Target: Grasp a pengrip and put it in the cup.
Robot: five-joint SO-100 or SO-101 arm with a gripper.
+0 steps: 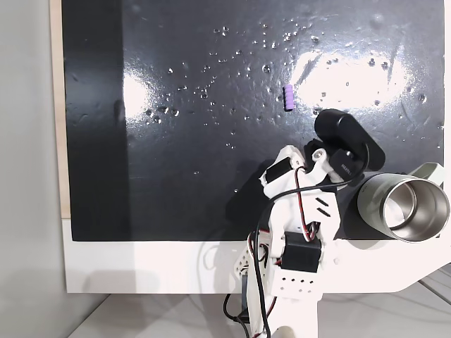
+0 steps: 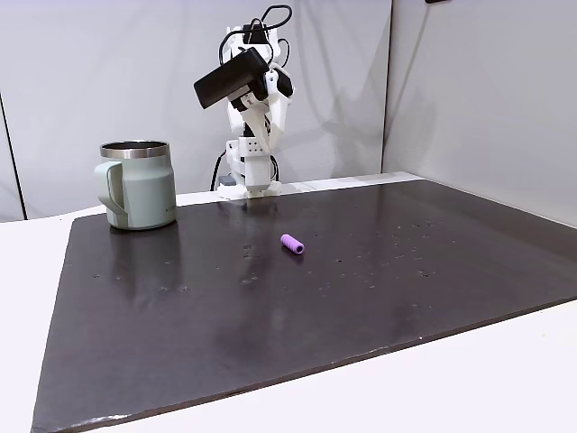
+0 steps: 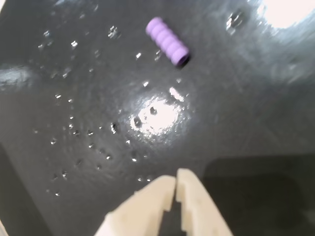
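Observation:
The purple ribbed pengrip (image 1: 288, 98) lies alone on the black mat, well away from the arm; in the side fixed view the pengrip (image 2: 292, 244) rests near the mat's middle. The wrist view has the pengrip (image 3: 167, 41) at the top, far ahead of my gripper (image 3: 174, 181), whose pale fingers meet at the tips with nothing between them. The sage-green cup (image 1: 402, 204) with its steel inside stands upright beside the arm's base; the cup (image 2: 140, 185) shows its handle at the left. The arm (image 2: 248, 90) is folded up high above the table.
The black mat (image 1: 176, 176) is speckled with small shiny spots and glare patches. It lies on a white tabletop (image 1: 141, 267). Cables (image 1: 246, 310) hang at the arm's base near the front edge. Grey walls stand behind the table.

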